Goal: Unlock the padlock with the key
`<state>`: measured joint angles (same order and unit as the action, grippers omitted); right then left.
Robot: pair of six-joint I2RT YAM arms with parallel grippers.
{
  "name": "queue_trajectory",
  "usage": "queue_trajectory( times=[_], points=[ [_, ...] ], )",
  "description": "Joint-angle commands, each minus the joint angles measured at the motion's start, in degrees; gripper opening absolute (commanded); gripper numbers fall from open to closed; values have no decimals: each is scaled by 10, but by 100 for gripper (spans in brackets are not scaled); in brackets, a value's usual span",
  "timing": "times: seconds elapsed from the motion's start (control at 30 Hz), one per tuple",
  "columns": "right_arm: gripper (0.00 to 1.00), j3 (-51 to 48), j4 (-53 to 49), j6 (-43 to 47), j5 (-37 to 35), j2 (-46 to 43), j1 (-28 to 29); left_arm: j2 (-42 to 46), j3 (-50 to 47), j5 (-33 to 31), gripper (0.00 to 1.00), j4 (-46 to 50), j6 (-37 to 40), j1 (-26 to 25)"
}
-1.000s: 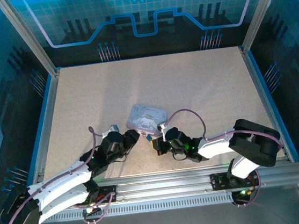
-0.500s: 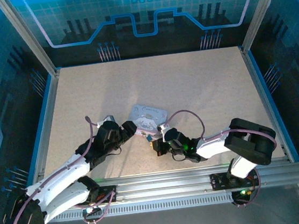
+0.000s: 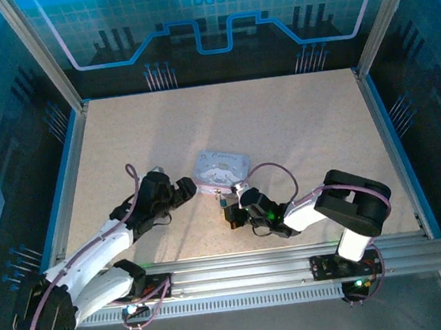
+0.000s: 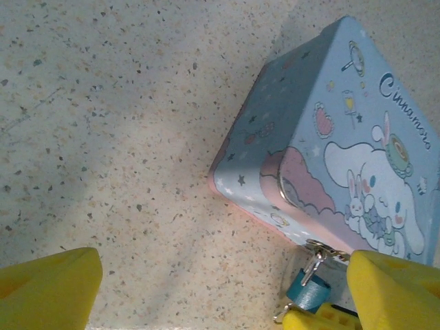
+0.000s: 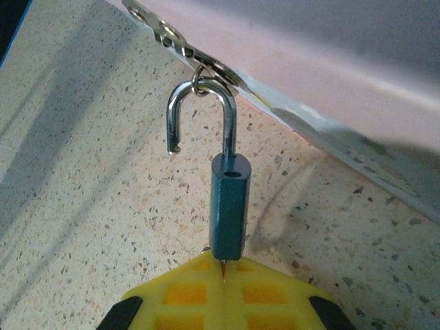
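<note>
My right gripper (image 5: 223,285) is pinched on the key (image 5: 223,267), seated in the blue padlock (image 5: 227,203). The shackle is sprung open but hooked through the cartoon tin's (image 4: 357,137) ring. My left gripper (image 4: 220,292) is spread wide near the tin, holding nothing. Pulling back could drag the loose tin.

Overhead looks down; wrist views (close-up) share the padlock (image 5: 227,206).

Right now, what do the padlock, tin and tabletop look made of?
Padlock body: probably metal with a glossy teal coating; sheen with lighter and darker areas.
Shackle: polished steel-like metal; mirror glints.
Tin: thin printed sheet metal, smooth; lid seam, cartoon print.
Tabletop: speckled stone-look composite or laminate, matte; can't tell which.
</note>
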<state>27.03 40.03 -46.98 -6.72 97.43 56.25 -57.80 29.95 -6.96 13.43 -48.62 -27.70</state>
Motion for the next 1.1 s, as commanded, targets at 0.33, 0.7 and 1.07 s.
queue_trajectory(
  times=[0.33, 0.7, 1.07],
  points=[
    [24, -12, -13, -24, -12, -17, -14, -62, 55, 36, 99, -20, 55, 23],
    [37, -19, -25, 22, 29, -60, -32, -144, 106, 80, 99, -45, 95, 47],
    [51, -23, -7, 97, 94, -87, -70, -254, 143, 118, 89, -61, 111, 51]
  ],
)
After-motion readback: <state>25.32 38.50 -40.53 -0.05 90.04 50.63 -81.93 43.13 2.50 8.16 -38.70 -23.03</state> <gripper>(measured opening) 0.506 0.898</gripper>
